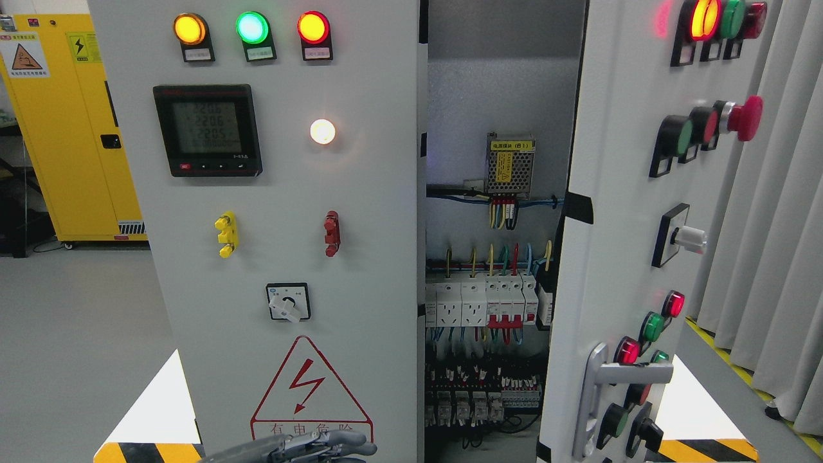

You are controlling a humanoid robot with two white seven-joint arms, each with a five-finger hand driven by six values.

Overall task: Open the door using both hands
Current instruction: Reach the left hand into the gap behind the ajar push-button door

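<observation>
The grey electrical cabinet's right door (617, 257) stands swung open towards me, its silver lever handle (595, 392) low on the panel. Between the doors the interior (488, 289) shows breakers and wiring. The left door (289, 212) faces me shut, carrying lamps, a meter, a rotary switch and a red warning triangle. My left hand (321, 445) shows at the bottom edge in front of the left door, below the triangle. Its grey fingers (350, 438) stretch to the right, towards that door's right edge, and hold nothing. The right hand is out of view.
A yellow storage cabinet (71, 128) stands at the back left. Grey curtains (771, 225) hang at the right, close behind the open door. Black-and-yellow hazard tape (707, 449) marks the floor at the cabinet's base.
</observation>
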